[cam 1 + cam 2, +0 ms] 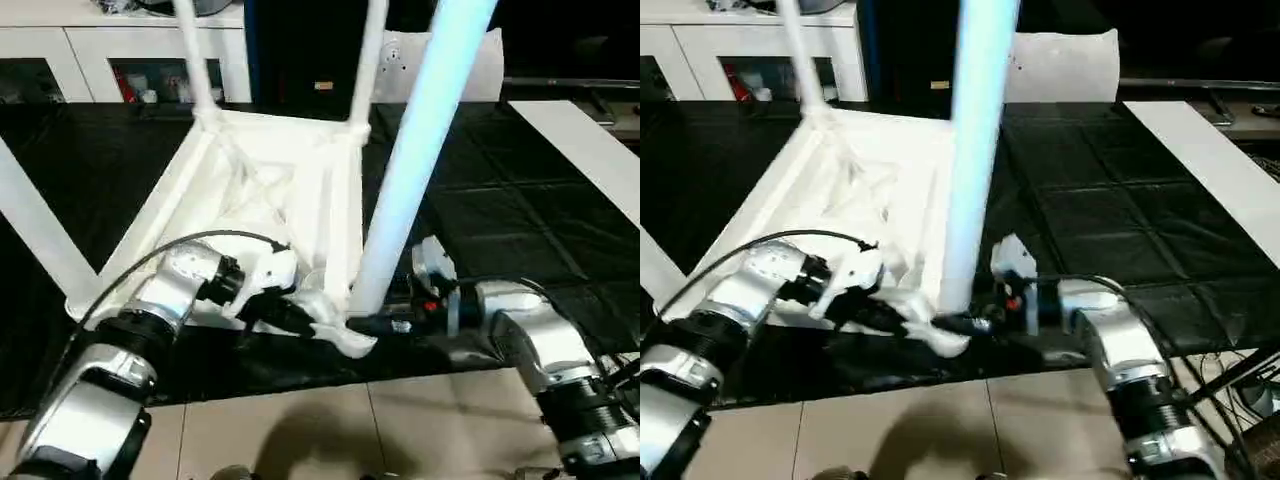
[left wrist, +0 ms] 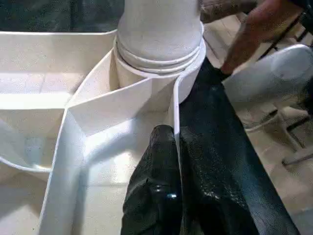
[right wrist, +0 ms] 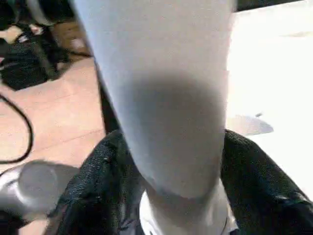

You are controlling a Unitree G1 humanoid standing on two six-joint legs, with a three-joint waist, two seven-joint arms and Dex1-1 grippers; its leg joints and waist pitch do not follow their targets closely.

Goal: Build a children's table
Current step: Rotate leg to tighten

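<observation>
Table: children's table [image 1: 270,190] lies upside down on black-covered worktable, centre-left of left eye view; ribbed underside up.
Legs: two far legs stand in far corner sockets, upper centre; another leg runs off at left edge; near leg [image 1: 415,160] rises big and pale through centre, its foot in the near-right corner socket [image 2: 156,73].
Left gripper: left gripper [image 2: 173,161], low centre of left wrist view, fingers together, pinching the thin rim wall of the tabletop just beside that socket. Holds the top down.
Right gripper: right gripper [image 3: 166,205] has black fingers either side of the near leg's base, close around it. Whether it's truly clamped or just cupping – can't tell from pics.
Step (my read): seating/twisting the last leg into its socket; thread rings still visible above socket collar in left wrist view, so prob. not fully home.
How to do well: keep leg axis in line w/ socket, no lean; turn from low on the leg where grip is strongest; left side keeps rim pinned so top doesn't spin or slide on worktable.
Risk: cross-seated leg if tilted; thin rim may flex under the pinch.
Also: a person's arm shows at upper right of left wrist view, near the leg; white cabinet [image 1: 80,50] at back.
</observation>
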